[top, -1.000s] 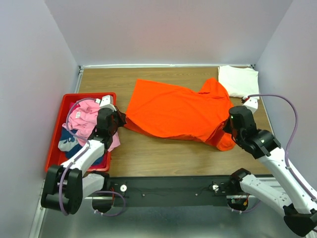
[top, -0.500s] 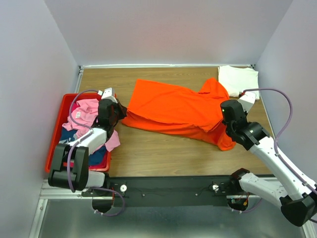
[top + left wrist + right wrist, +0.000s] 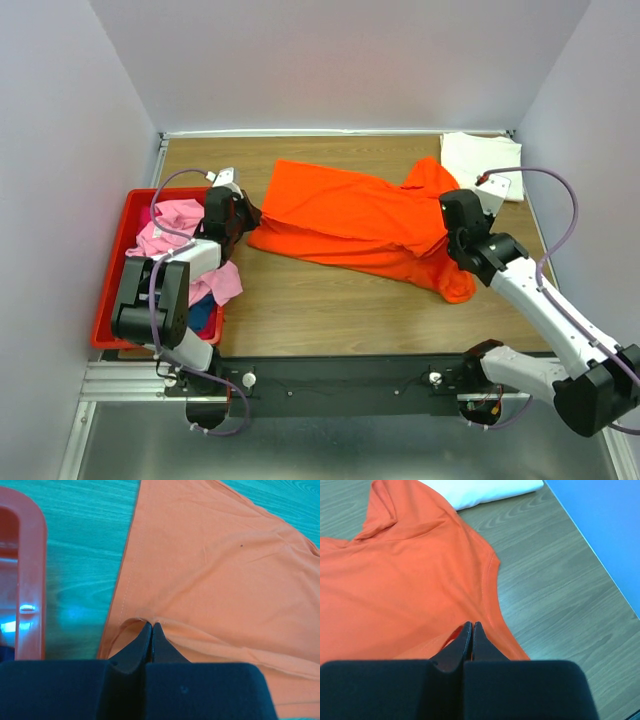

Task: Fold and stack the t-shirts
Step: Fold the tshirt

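The bright orange t-shirt lies spread across the middle of the table, its near edge doubled over. My left gripper is at the shirt's left corner. In the left wrist view it is shut on a raised fold of the orange hem. At the shirt's right side, my right gripper is also shut on orange cloth, as the right wrist view shows. A cream-white t-shirt lies folded at the back right corner. Pink and dark blue t-shirts lie crumpled in the bin.
A red plastic bin stands at the table's left edge, its rim close beside my left gripper. Grey walls close in the table on three sides. Bare wood shows between the orange shirt and the near edge.
Both grippers have moved away from the near edge toward the back. They carry the orange shirt's near edge with them.
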Controlling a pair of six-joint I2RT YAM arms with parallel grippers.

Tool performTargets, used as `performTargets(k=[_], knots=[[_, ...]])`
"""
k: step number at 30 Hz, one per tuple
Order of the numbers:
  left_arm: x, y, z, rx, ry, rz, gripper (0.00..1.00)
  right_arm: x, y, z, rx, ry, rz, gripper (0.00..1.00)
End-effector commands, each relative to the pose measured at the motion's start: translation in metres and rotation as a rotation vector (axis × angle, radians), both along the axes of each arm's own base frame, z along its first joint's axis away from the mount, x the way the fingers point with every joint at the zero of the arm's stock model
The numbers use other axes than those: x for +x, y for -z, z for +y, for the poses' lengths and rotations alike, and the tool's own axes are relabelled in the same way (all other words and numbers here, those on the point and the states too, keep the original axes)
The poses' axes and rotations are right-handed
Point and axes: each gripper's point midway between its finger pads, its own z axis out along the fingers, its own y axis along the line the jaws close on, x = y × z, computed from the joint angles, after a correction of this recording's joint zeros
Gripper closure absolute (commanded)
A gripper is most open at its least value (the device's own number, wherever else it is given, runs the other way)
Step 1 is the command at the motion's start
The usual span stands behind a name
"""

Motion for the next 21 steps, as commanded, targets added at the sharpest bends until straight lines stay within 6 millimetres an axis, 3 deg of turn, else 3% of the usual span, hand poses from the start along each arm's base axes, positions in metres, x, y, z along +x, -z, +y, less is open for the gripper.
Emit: performTargets(k=[1,10,15,17,21], knots=[[0.016,-0.009,-0.002,-0.004,0.023,-0.038,1.0,0.009,0.003,-0.01,-0.026,0.032,-0.013,0.99],[0.032,0.0,-0.003,-0.001,0.018,-0.014,1.0,0.028,0.019,-0.014,-0.025,0.027,0.026,0.99],[0.042,-0.008,-0.004,-0.003,0.015,-0.032,0.98,0.044,0.033,-0.016,-0.022,0.023,0.053,0.99],[0.045,-0.014,-0.003,-0.005,0.008,-0.043,0.92,0.051,0.038,-0.018,-0.018,0.017,0.07,0.99],[0.053,-0.027,-0.004,-0.003,0.008,-0.063,0.62,0.07,0.052,-0.017,-0.005,0.0,0.107,0.99]])
